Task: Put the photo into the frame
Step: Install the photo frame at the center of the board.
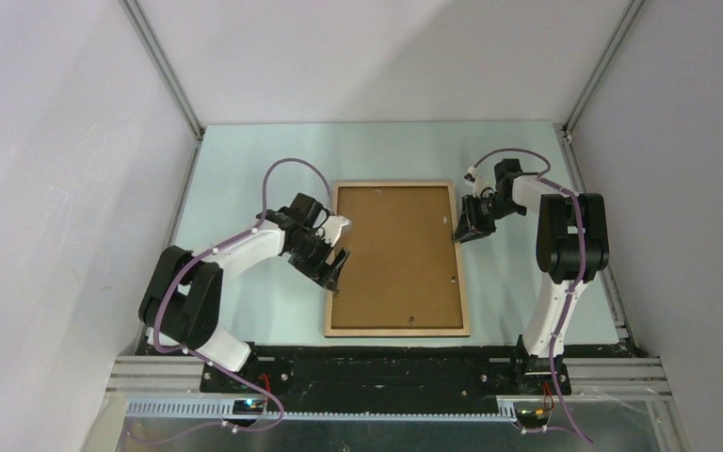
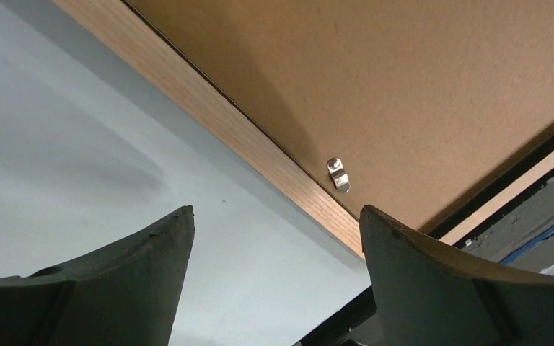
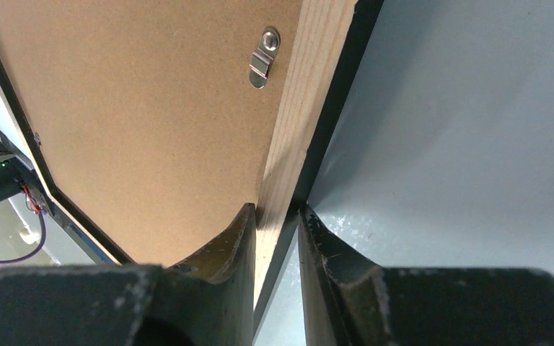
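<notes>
The frame lies back-up in the middle of the table, its light wood rim around the brown backing board. The photo is not in view. My left gripper is open and empty just off the frame's left edge; in the left wrist view its fingers straddle bare table beside the wood rim. My right gripper is shut on the frame's right edge. In the right wrist view the fingers pinch the wood rim, one over the board, one on the black outer side.
Small metal turn clips sit on the backing board inside the rim. The pale green table is walled by white panels on three sides. A black base rail runs along the near edge.
</notes>
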